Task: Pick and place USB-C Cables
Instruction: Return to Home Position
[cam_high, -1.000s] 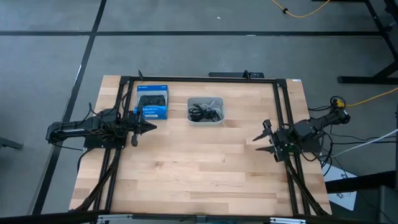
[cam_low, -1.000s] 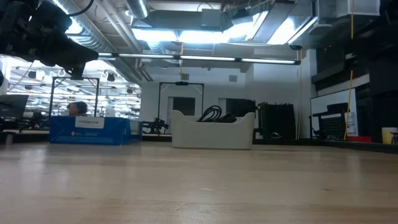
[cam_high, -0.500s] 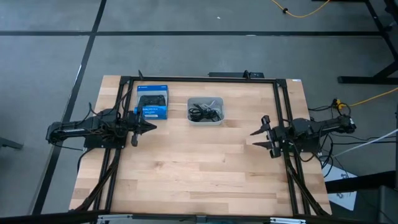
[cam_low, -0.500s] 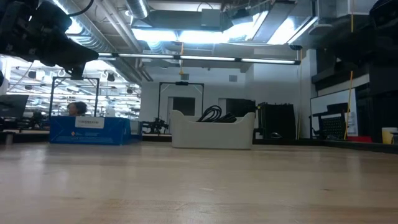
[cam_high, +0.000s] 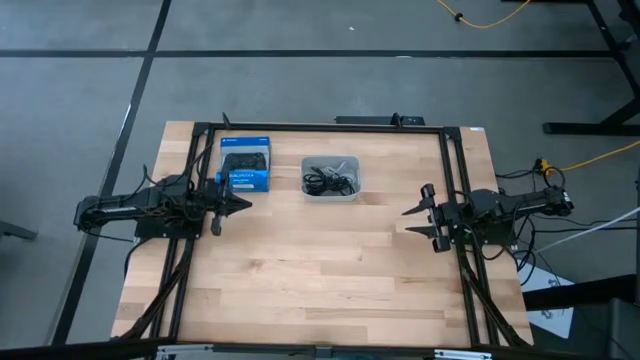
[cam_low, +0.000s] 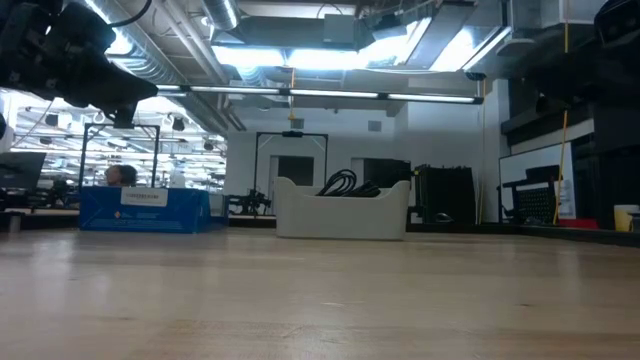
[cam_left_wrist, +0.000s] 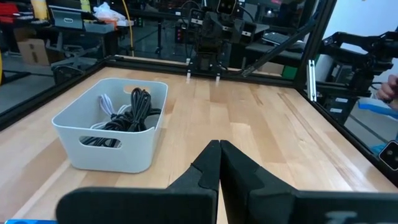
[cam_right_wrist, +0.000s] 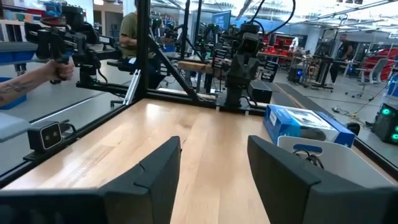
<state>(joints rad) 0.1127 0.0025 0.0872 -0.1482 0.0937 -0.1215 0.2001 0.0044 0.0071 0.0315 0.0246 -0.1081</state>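
The USB-C cables (cam_high: 329, 181) lie coiled in a small white bin (cam_high: 349, 192) at the table's far middle. In the left wrist view, black coils (cam_left_wrist: 132, 111) and a white one (cam_left_wrist: 104, 102) show inside the bin (cam_left_wrist: 118, 149). In the low view, black loops (cam_low: 340, 182) rise above the bin's rim. My left gripper (cam_high: 243, 203) hovers shut next to the blue box (cam_high: 245, 164), left of the bin. My right gripper (cam_high: 407, 222) hangs open near the table's right edge, pointing left. It is well clear of the bin.
The blue box (cam_low: 145, 210) rests flat on the table, left of the bin (cam_low: 343, 212). A black frame (cam_high: 320, 127) runs along the table's far edge and down both sides. The bare wood (cam_high: 320, 270) spreads between the arms. A person's hand (cam_right_wrist: 37, 70) shows beyond the table.
My right arm has swung from a slant to lie level across the table's right edge. Its gripper has turned and now points straight toward the table's left, having shifted slightly toward the far edge. It has stayed open. The left arm and the cables have kept still.
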